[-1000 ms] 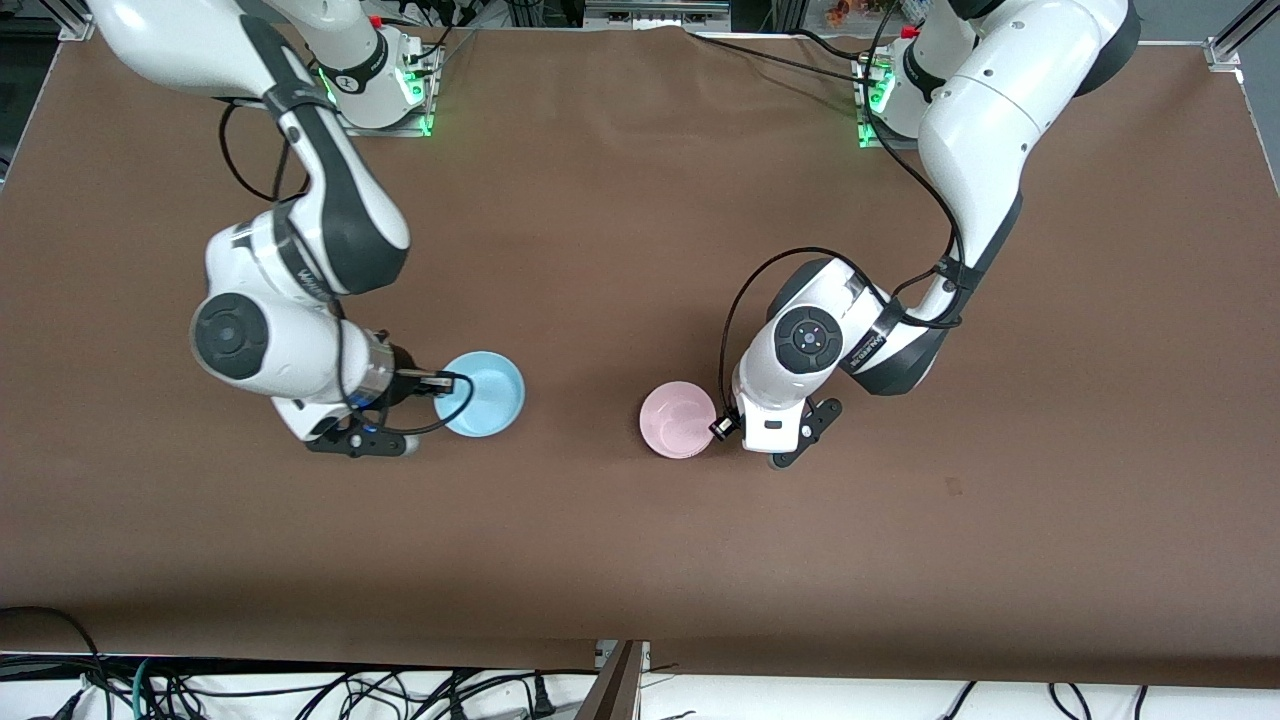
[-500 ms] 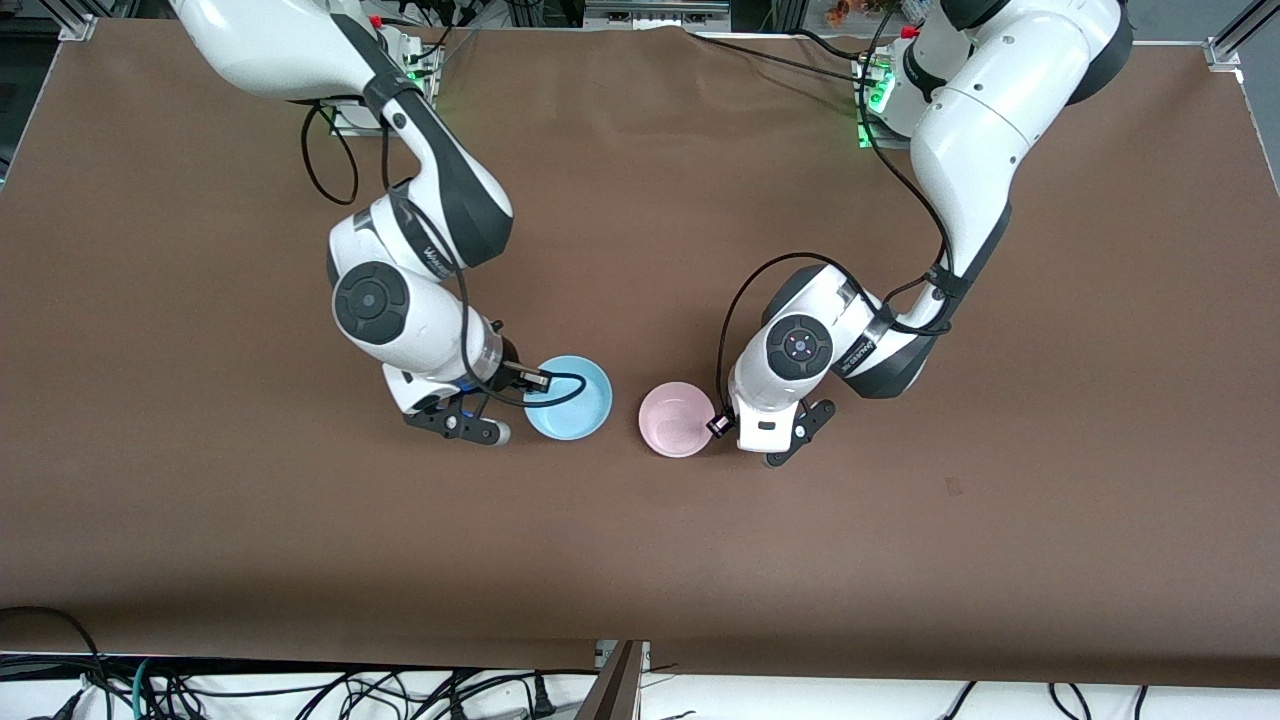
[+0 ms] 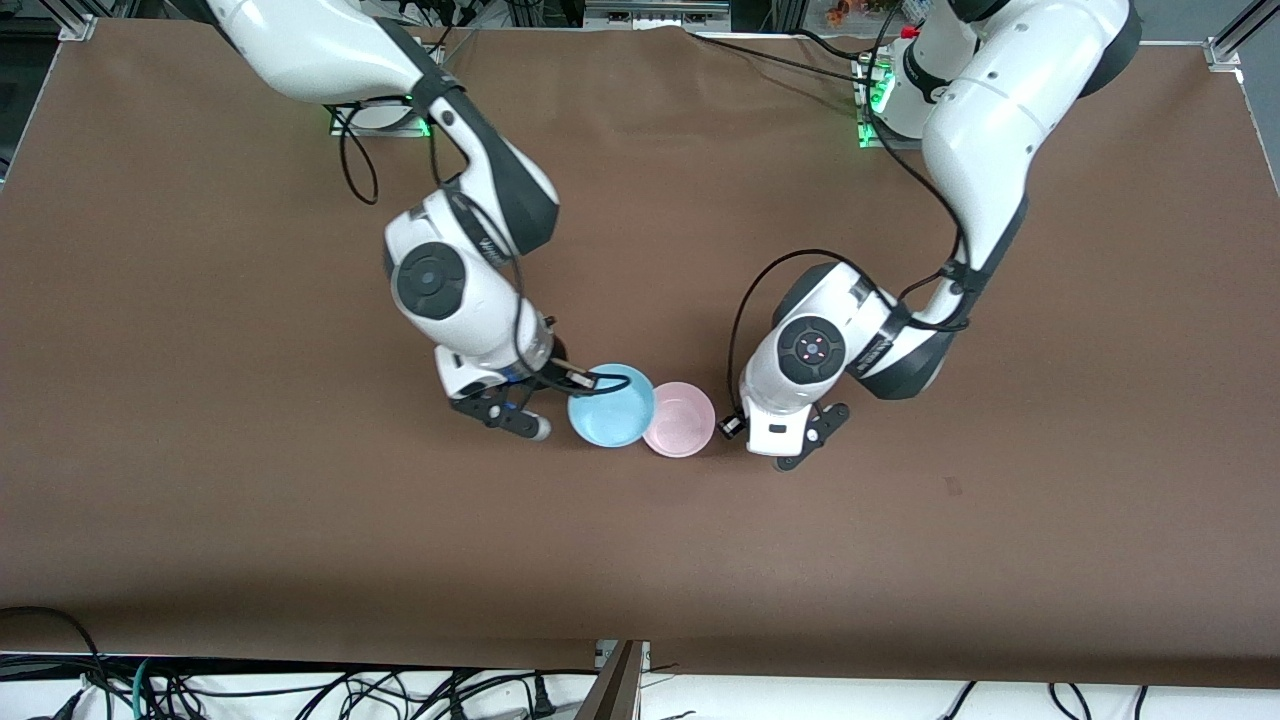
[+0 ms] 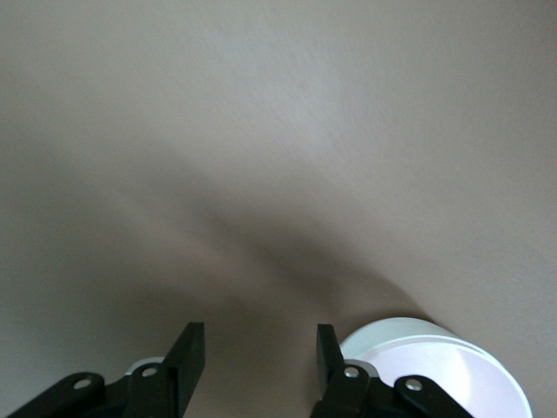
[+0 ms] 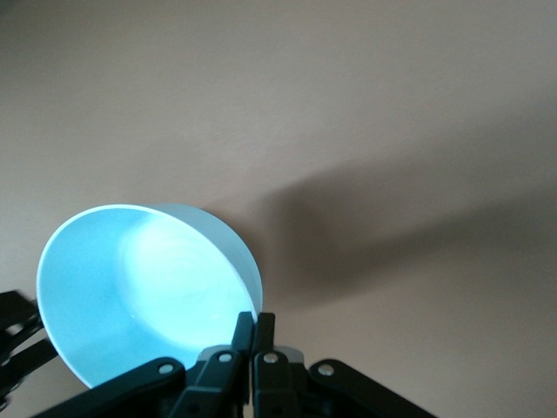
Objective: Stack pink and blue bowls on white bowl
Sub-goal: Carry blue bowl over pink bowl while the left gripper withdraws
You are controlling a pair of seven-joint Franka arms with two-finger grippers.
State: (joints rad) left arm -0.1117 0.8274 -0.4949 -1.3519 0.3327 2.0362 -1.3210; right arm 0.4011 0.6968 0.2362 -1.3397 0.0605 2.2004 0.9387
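My right gripper is shut on the rim of the light blue bowl and holds it above the table, its edge overlapping the pink bowl. In the right wrist view the fingers pinch the blue bowl's rim. The pink bowl rests mid-table. My left gripper is open and empty just beside it, toward the left arm's end. The left wrist view shows the open gripper and the pink bowl with a pale whitish band, apparently the white bowl beneath. The front view hides the white bowl.
The brown table has nothing else on it. Cables hang along its front edge.
My right arm has carried the blue bowl toward the left arm's end until it overlaps the pink bowl. My left gripper has drawn slightly away from the pink bowl.
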